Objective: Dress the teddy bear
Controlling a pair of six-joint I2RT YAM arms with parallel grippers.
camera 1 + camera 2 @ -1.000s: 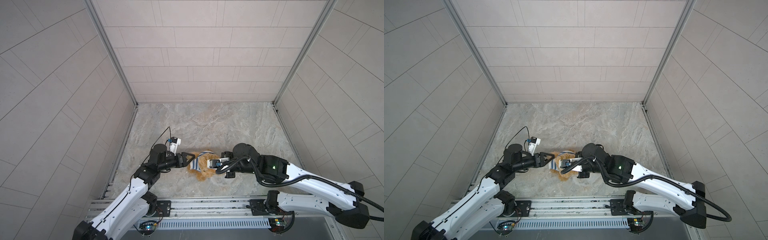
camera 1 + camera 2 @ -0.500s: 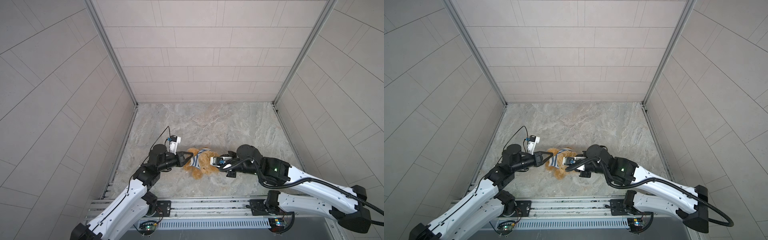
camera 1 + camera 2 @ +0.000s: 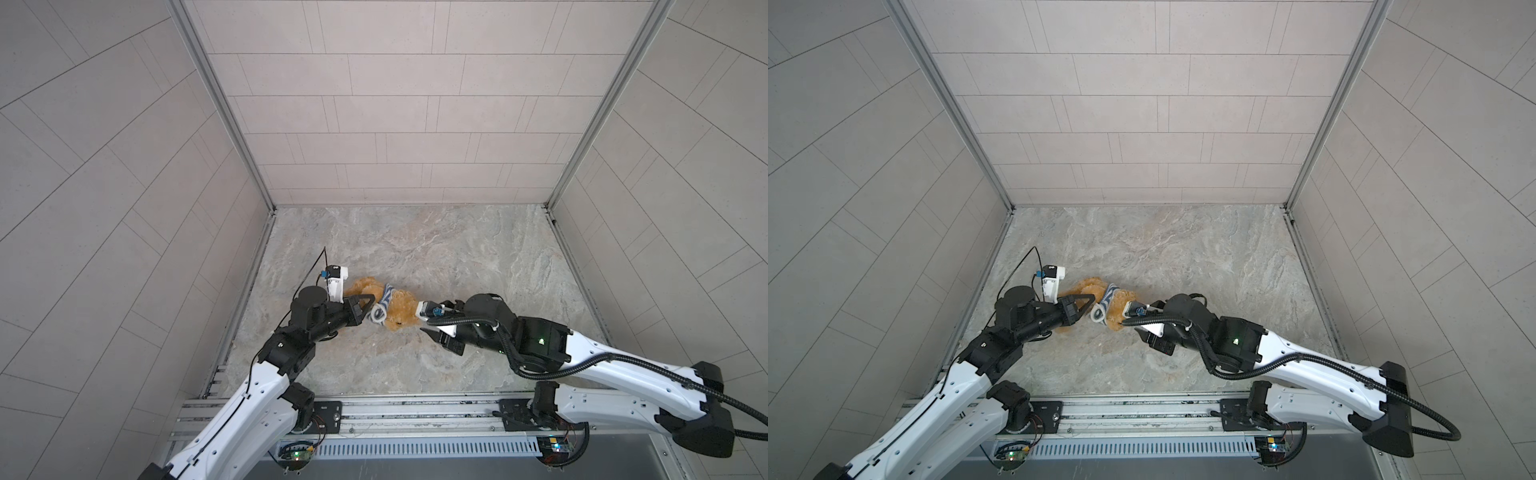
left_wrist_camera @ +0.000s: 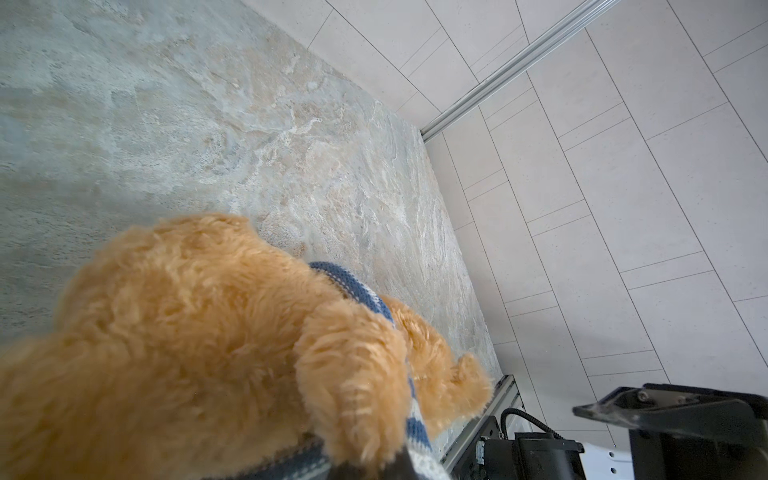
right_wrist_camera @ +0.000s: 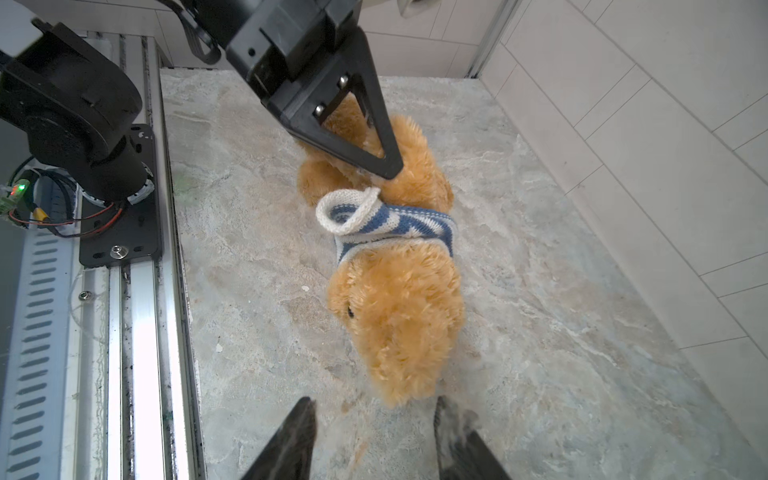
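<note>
The right fingers (image 5: pixel 300 432) stand apart, and just beyond their tips the teddy bear (image 5: pixel 399 307) lies on the stone-patterned desk (image 5: pixel 561 316), head toward them. Past the blue-and-white striped shirt (image 5: pixel 399 224) around its body, the left fingers (image 5: pixel 384 160) are together, tips pressed into the fur beside a sleeve; what they pinch I cannot tell.

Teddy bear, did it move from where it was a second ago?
Yes. In both top views the teddy bear has shifted left, toward the left wall, and farther from the front metal rail.
</note>
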